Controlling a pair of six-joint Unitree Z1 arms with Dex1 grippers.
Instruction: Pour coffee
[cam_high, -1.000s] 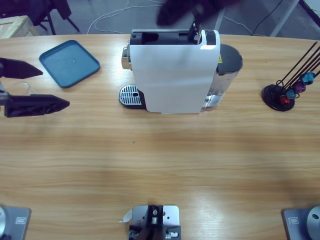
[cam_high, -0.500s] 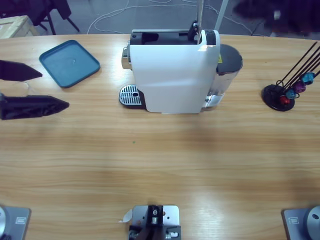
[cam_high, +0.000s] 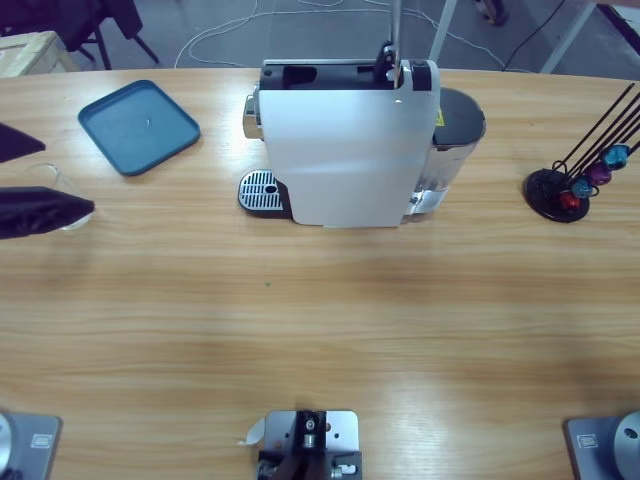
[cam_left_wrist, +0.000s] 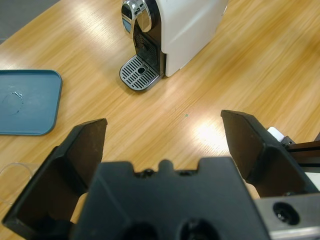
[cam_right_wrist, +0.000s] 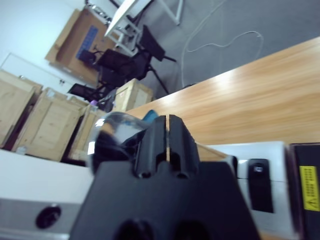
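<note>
1. Since a second ago the left gripper (cam_high: 25, 180) has pulled back toward the table's left edge, jaws spread wide, nothing between them.
2. Clear glass cup (cam_high: 55, 185) sits by those jaws.
3. Blue square plastic tray (cam_high: 138, 126) is next.
4. White boxy coffee machine (cam_high: 345, 150) stands mid-table.
5. Right gripper (cam_right_wrist: 168, 135) is pressed together, up over the machine.

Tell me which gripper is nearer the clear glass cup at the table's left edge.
Left. The left gripper is beside the clear glass cup, jaws open. The right gripper is over the coffee machine, outside the high view.
</note>
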